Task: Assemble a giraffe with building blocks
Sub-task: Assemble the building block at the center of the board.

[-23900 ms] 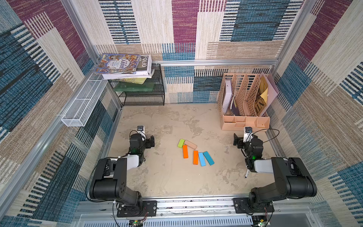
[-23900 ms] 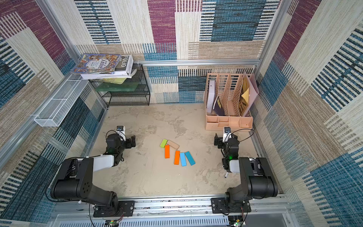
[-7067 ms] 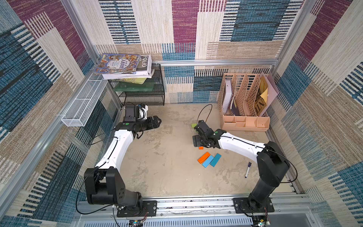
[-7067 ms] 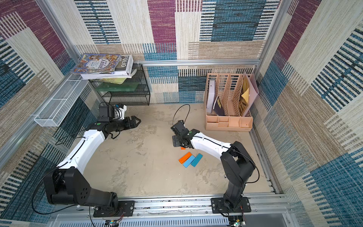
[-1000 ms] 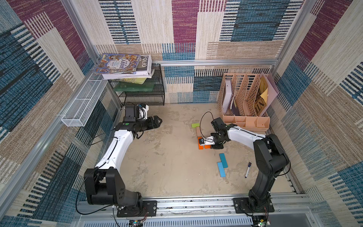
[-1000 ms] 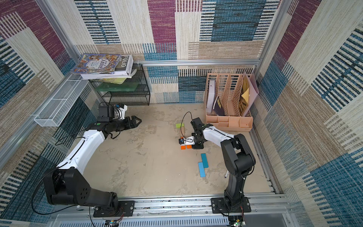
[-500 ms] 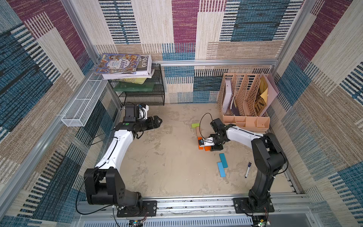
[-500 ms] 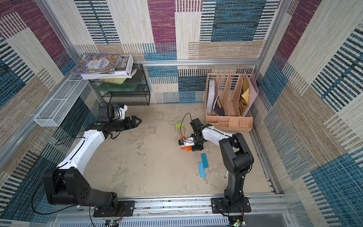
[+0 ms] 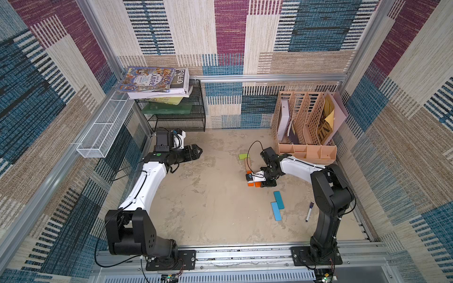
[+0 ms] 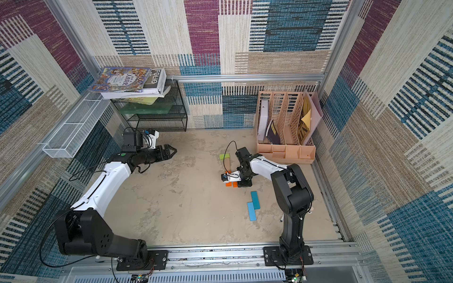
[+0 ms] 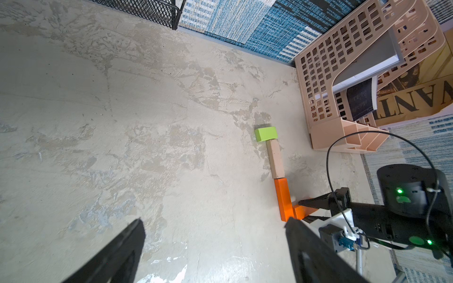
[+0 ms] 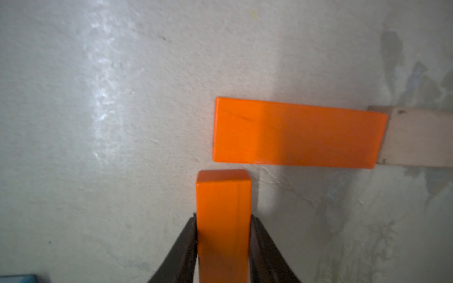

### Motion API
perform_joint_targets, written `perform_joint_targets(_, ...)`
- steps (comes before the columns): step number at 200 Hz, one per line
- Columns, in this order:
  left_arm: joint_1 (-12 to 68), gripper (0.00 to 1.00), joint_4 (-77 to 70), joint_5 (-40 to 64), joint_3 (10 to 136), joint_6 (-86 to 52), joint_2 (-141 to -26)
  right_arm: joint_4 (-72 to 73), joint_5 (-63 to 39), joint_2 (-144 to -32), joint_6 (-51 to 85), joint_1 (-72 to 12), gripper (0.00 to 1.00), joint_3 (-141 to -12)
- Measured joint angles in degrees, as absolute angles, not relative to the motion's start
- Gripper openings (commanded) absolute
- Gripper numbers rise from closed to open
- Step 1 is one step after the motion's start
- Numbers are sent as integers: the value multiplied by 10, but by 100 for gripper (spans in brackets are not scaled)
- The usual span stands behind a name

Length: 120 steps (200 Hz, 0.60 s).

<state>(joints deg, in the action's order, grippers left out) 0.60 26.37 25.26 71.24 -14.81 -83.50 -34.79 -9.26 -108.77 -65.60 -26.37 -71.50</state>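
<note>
A lime green block lies at the far end of a line with a tan block and an orange block end to end on the table. A second orange block stands at a right angle by that orange block's near end, with a small gap. My right gripper is shut on it, a finger against each side. Two blue blocks lie side by side nearer the front. My left gripper hangs open over bare table at the back left, holding nothing.
A marker pen lies right of the blue blocks. A peach file organiser stands at the back right, close behind the right arm. A black wire rack with books and a white wire basket sit at the back left.
Over the last second my right gripper's jaws have closed onto the second orange block. The left arm has not moved.
</note>
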Motion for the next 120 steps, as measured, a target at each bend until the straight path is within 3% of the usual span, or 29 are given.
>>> perform_joint_targets(120, 6, 93, 264, 253, 712, -148, -835, -355, -93, -1105, -650, -273, 39, -734)
